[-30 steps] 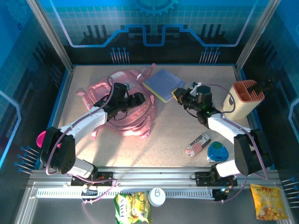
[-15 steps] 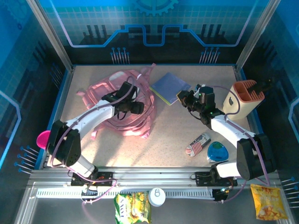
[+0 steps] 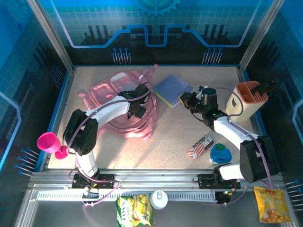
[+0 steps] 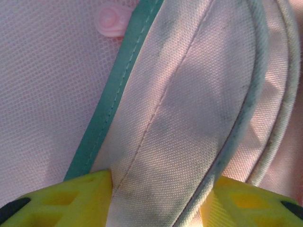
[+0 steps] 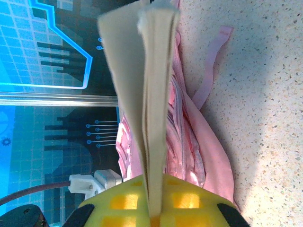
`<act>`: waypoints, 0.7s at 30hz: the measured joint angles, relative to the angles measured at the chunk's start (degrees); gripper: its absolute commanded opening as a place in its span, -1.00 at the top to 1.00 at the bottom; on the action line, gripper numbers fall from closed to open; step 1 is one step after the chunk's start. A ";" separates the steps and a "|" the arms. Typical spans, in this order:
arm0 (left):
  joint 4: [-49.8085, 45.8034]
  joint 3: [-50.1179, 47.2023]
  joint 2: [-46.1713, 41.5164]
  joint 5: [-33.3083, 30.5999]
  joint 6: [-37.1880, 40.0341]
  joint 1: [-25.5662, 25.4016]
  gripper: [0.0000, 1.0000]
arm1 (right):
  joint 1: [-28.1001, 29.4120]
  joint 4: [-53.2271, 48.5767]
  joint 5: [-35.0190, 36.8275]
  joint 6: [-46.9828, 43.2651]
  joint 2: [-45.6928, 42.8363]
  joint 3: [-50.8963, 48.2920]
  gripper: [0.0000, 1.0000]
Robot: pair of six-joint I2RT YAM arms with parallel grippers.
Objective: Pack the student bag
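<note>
Only the right hand is grasping something.
Left hand [image 4: 156,201] is closing on a fold of the pink backpack [image 3: 108,91]; right hand [image 5: 152,208] clamps the notebook [image 3: 171,87] edge.

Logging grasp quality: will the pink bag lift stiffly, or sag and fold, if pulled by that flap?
Likely floppy: the student bag lies slumped and creased, so it should sag. The woven fold at the left gripper looks rough, probably not slippery.
</note>
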 measured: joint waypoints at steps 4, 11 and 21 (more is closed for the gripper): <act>-1.36 1.51 1.77 -2.58 1.38 -0.96 0.12 | -0.02 -0.04 -0.02 0.00 0.00 0.00 0.88; -2.80 3.10 2.49 -5.03 2.86 -2.05 0.57 | -0.35 -0.35 -0.02 -0.02 0.00 0.00 0.87; -2.99 3.98 -1.16 -7.45 1.46 -1.77 1.00 | -1.42 -2.56 0.02 -1.20 -2.12 -0.35 0.86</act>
